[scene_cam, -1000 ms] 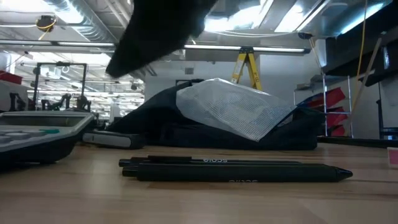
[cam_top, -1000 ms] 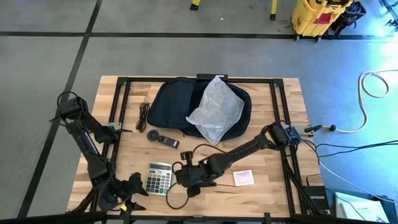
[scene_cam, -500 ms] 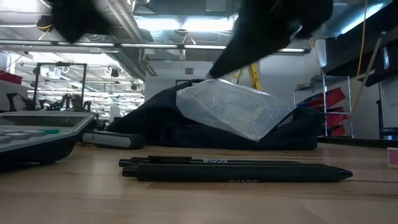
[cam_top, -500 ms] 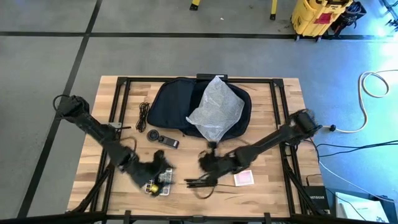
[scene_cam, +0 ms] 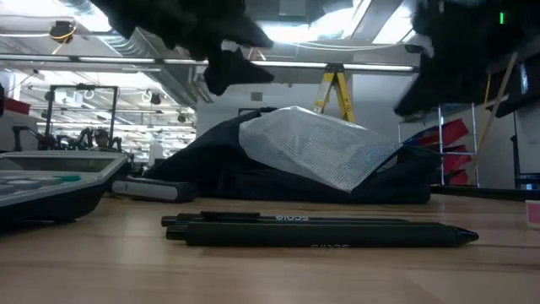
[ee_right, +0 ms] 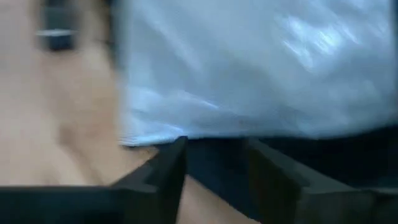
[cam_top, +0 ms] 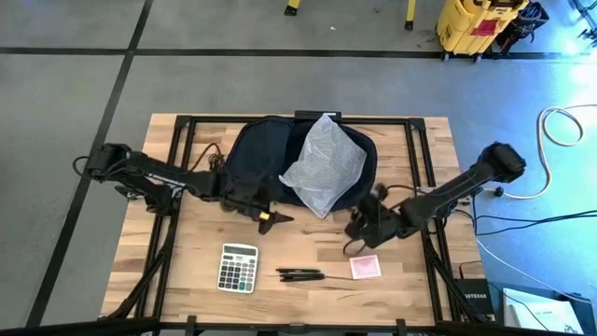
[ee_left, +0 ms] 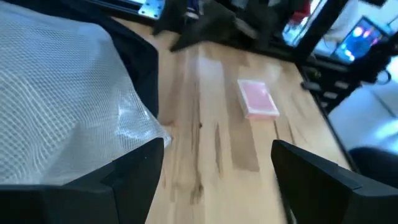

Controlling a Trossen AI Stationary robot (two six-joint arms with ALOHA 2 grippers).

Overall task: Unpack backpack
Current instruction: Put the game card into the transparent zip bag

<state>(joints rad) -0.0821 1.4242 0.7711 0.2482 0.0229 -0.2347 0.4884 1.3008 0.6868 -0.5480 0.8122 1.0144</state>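
The dark navy backpack (cam_top: 259,154) lies flat at the table's far middle. A crinkly clear plastic bag (cam_top: 325,166) rests on its right half and also shows in the low view (scene_cam: 316,150). My left gripper (cam_top: 272,217) hovers just off the backpack's near edge, open and empty. In its wrist view (ee_left: 217,155) the plastic bag (ee_left: 62,99) shows close by. My right gripper (cam_top: 358,224) hovers near the bag's near right corner. It is open and empty, and it faces the bag (ee_right: 249,68) and the backpack (ee_right: 217,162).
A calculator (cam_top: 238,268), two dark pens (cam_top: 300,274) and a pink card pack (cam_top: 365,267) lie on the near part of the table. A flat dark device (scene_cam: 156,187) lies by the backpack. A black cord (cam_top: 215,168) lies to the left of the backpack.
My left gripper has swung from the table's near left corner, over the calculator, toward the far side, up to the backpack's near edge. My right gripper has left the pens and gone right and toward the far side, up to the plastic bag. The pens lie still.
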